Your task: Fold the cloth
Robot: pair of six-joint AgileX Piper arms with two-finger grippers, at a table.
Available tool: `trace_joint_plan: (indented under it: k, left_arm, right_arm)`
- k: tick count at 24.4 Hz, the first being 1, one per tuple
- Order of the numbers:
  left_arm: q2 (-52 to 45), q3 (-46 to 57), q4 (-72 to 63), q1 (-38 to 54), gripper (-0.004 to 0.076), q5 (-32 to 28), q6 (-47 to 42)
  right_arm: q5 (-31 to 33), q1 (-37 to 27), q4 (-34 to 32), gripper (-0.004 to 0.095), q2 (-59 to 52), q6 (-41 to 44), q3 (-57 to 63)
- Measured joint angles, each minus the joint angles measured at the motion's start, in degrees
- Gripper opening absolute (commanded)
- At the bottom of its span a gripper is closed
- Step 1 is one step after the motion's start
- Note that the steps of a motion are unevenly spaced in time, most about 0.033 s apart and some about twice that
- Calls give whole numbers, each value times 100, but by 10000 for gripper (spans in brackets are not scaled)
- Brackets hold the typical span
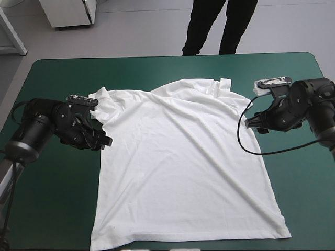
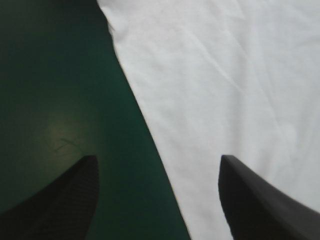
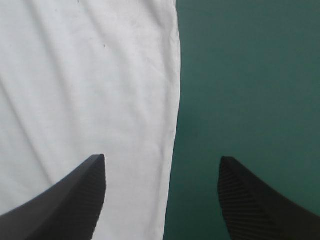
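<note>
The white T-shirt [image 1: 183, 162] lies spread flat across the middle of the teal-green table, hem toward the near edge, collar and sleeves toward the far edge. My left gripper [image 1: 103, 137] is raised at the shirt's left side edge below the left sleeve, open. In the left wrist view the T-shirt's edge [image 2: 150, 125] runs between the left gripper's [image 2: 159, 172] black fingers. My right gripper [image 1: 250, 122] is at the shirt's right edge near the right sleeve, open. In the right wrist view the T-shirt [image 3: 90, 90] passes under one finger, its edge lying inside the right gripper [image 3: 162, 170].
Bare teal-green cover [image 1: 47, 198] shows on both sides of the shirt and along the far edge. The left sleeve [image 1: 102, 99] is slightly bunched.
</note>
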Motion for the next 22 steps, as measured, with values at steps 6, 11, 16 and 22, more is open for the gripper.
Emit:
trace_joint_plan:
  k: [6, 11, 16, 22]
  left_arm:
    - [553, 0, -177, 440, 498, -479, 53]
    - [1054, -2, -396, 540, 498, -716, 159]
    - [1692, -2, -549, 540, 498, -969, 242]
    - [2329, -18, -685, 540, 435, -1191, 293]
  right_arm:
    - [-110, 0, 0, 612, 464, 0, -340]
    - [-178, 0, 18, 612, 830, 0, -431]
    - [-257, 0, 18, 612, 1191, 0, -442]
    - [-368, 0, 25, 612, 1328, -5, -463]
